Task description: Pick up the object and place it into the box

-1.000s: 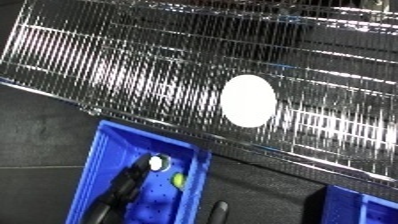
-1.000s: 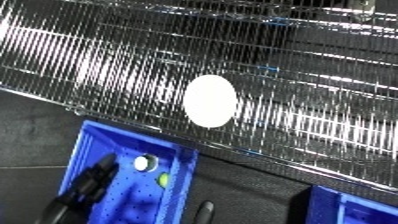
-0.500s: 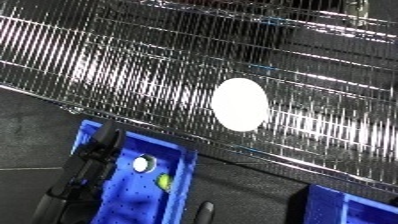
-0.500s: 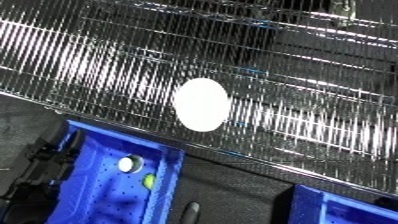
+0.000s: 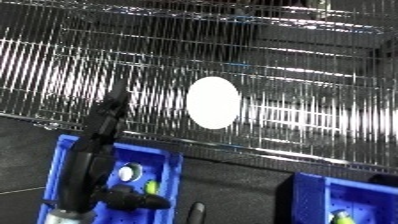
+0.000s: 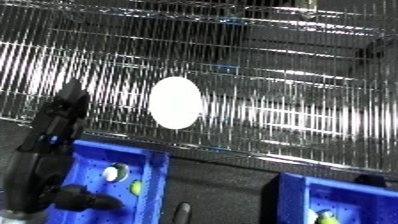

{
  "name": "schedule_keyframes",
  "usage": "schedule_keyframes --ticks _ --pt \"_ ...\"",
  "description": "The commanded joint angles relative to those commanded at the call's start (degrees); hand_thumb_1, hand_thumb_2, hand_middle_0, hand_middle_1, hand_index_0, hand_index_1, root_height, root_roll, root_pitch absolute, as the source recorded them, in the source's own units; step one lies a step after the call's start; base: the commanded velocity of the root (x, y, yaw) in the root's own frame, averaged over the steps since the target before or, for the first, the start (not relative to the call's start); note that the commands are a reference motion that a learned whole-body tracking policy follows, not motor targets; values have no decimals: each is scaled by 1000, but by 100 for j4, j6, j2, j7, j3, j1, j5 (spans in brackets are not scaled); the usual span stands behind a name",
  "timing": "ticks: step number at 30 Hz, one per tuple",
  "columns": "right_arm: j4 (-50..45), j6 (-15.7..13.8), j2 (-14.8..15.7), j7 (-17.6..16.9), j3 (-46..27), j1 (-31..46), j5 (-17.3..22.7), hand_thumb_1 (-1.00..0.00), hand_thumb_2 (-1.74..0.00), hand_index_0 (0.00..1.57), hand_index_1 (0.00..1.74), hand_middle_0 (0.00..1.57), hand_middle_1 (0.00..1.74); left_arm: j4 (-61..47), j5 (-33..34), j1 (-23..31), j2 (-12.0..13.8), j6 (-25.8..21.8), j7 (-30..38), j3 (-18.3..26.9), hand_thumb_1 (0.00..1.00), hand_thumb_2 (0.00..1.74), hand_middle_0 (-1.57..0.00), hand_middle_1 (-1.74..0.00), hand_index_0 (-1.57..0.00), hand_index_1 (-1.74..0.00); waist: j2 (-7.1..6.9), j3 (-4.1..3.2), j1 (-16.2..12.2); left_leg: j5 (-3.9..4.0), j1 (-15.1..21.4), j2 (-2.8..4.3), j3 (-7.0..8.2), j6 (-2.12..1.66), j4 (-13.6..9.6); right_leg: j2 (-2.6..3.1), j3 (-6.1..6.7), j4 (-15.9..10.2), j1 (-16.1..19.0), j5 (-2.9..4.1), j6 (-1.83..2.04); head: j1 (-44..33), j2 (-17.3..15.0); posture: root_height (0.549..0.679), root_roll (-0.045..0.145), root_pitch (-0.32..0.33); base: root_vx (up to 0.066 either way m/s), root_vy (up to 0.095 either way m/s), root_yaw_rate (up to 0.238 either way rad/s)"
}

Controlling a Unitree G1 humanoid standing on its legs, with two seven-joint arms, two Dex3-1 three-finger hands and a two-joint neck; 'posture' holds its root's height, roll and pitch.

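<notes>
A white oval object lies flat on the wire shelf; a blue bin sits at its 7 o'clock.

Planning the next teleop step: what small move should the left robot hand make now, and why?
Probably reach forward and to the right toward the white oval object. The left robot hand is extended over the wire shelf's near edge with straight fingers, left of the object, not touching it, and holds nothing. The blue bin sits below.

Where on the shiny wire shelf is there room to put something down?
The wire shelf is bare to the right of the white oval object, and behind it too. Left of the oval, the left hand is in the way. The blue bin below already holds small things.
</notes>
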Motion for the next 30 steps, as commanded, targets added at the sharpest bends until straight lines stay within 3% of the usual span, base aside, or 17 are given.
schedule_keyframes --ticks 11,20,30 --pt "-115 -9 26 10 160 -180 -106 0 0 0 0 0 0 1155 -107 -585 -322 77 298 -113 0 0 0 0 0 0 -159 0 -264 -85 -80 155 143 -10 168 92 139 75 -139 2 17 -520 344 644 12 81 -1 26 -128" --pt "-323 -51 30 -23 279 -148 -111 0 0 0 0 0 0 1893 -365 -950 -402 38 293 55 0 0 0 0 0 0 -301 0 -442 -132 -237 237 206 -5 243 200 222 95 -326 30 37 -771 735 642 3 101 -7 18 -77" --pt "-552 -40 72 -132 447 -171 -1 0 0 0 0 0 0 2523 -479 -1521 -410 139 160 25 0 0 0 0 0 0 -442 0 -622 -183 -398 311 246 -3 310 290 285 85 -479 60 56 -901 951 640 -5 121 -9 9 -47"
